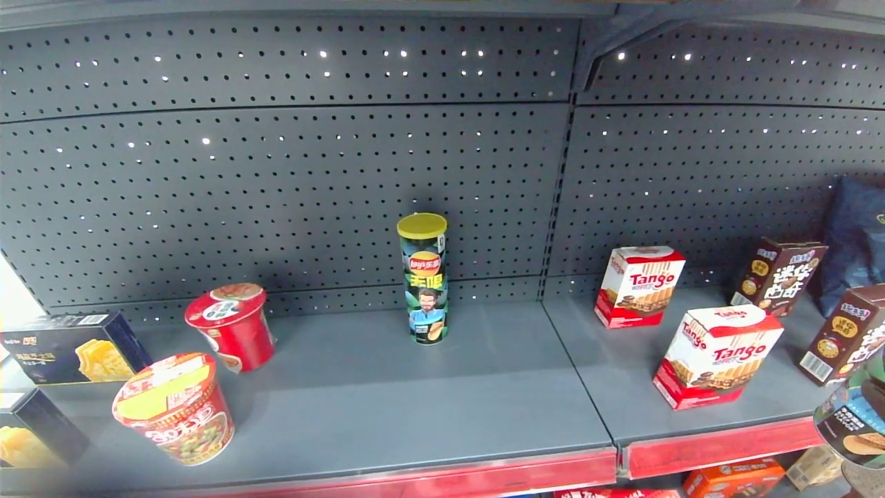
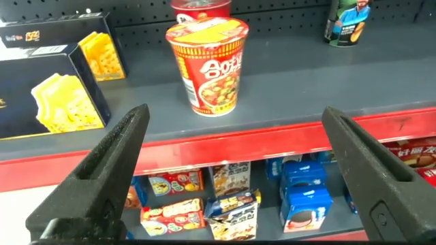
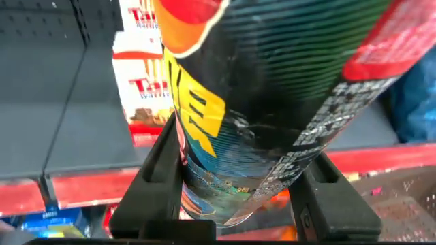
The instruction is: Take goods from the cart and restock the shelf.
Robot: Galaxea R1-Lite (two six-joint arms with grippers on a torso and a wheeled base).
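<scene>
Shelf (image 1: 387, 394): grey, red front edge.
Back panel (image 1: 276, 173): dark grey, dotted with holes.
Can (image 1: 424, 280): yellow lid, green-black body.
Cups (image 1: 176, 408): red, nearer lid yellow.
Wafer boxes (image 1: 715, 356): white and red.
Held can (image 3: 272, 102): black, fine green stripes, yellow lettering.

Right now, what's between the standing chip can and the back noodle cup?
Nothing: in the head view, bare shelf runs between standing chip can and back noodle cup.

In right wrist view, held can (image 3: 272, 102) cropped at top; bag (image 1: 854, 238) and left box (image 1: 31, 432) cut by head view's edges.
</scene>
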